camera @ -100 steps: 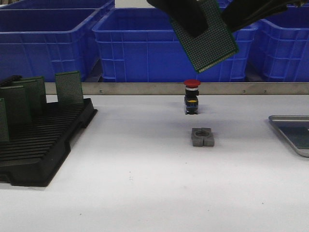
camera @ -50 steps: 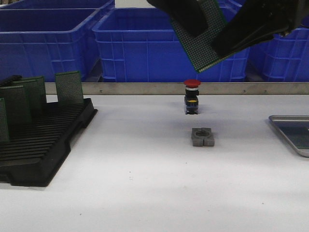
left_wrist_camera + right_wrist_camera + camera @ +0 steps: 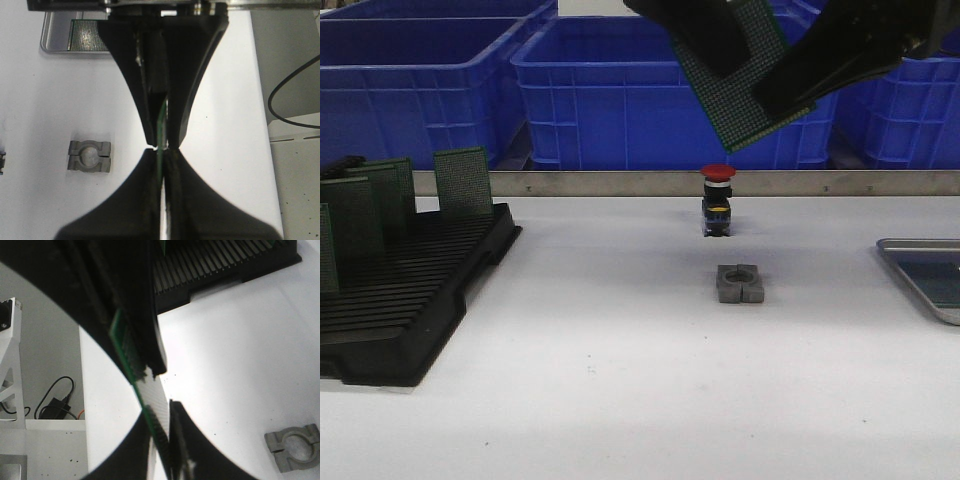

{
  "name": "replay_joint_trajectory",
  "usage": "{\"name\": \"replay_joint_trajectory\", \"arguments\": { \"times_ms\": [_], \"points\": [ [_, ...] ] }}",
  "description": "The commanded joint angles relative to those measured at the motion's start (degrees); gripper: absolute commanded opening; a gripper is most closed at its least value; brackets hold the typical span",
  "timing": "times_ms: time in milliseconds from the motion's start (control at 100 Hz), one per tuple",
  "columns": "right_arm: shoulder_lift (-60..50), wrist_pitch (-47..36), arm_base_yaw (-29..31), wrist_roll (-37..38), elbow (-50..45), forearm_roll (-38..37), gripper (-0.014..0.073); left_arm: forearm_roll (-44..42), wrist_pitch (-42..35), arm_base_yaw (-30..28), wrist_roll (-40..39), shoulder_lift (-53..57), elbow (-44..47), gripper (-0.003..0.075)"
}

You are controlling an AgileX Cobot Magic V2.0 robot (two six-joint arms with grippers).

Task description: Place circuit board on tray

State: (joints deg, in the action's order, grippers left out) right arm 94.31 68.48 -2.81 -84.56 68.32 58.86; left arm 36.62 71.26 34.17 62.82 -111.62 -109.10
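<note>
Holding one board [image 3: 745,85] aloft, clamped in my left gripper [image 3: 161,148]; right gripper [image 3: 790,95] state unclear; one tray [image 3: 920,262].

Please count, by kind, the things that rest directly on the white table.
Black slotted plastic rack: 1
Red-capped push button: 1
Grey metal clamp block: 1
Silver-grey flat metal tray: 1
Total: 4

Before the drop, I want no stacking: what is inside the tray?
One green board already lies in the tray, seen from the left wrist. The left hand covers the tray's far part.
</note>
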Motion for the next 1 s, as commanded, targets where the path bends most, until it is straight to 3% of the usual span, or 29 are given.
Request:
{"name": "replay_joint_trajectory", "arguments": {
  "times_ms": [0,80,160,280,370,470,630,990],
  "points": [
    [-2.0,1.1,0.2,0.5,1.3,4.0,0.001,3.3,1.9,0.4,-0.4,3.2,-1.5,-0.0017],
    [-2.0,0.8,0.2,0.5,1.3,4.0,0.0,3.3,1.9,0.4,-0.4,3.2,-1.5,-0.0008],
    [-2.0,0.3,0.2,0.5,1.3,4.0,0.0,3.3,1.9,0.4,-0.4,3.2,-1.5,0.0052],
    [-2.0,-0.1,0.2,0.5,1.3,4.0,0.0,3.3,1.9,0.4,-0.4,3.2,-1.5,0.0251],
    [-2.0,-0.1,0.2,0.5,1.3,4.0,0.0,3.3,1.8,0.4,-0.4,3.2,-1.5,0.0452],
    [-2.2,-0.1,0.2,0.5,1.3,4.0,0.0,3.3,1.4,0.4,-0.4,3.2,-1.5,0.0566],
    [-2.3,0.0,0.3,0.5,1.3,3.7,-0.002,3.3,1.0,0.4,-0.4,3.2,-1.5,0.0578],
    [-4.8,0.4,2.6,4.6,1.4,-4.7,-0.006,3.3,-0.2,0.4,-0.4,3.2,-1.5,0.0578]
  ]
}}
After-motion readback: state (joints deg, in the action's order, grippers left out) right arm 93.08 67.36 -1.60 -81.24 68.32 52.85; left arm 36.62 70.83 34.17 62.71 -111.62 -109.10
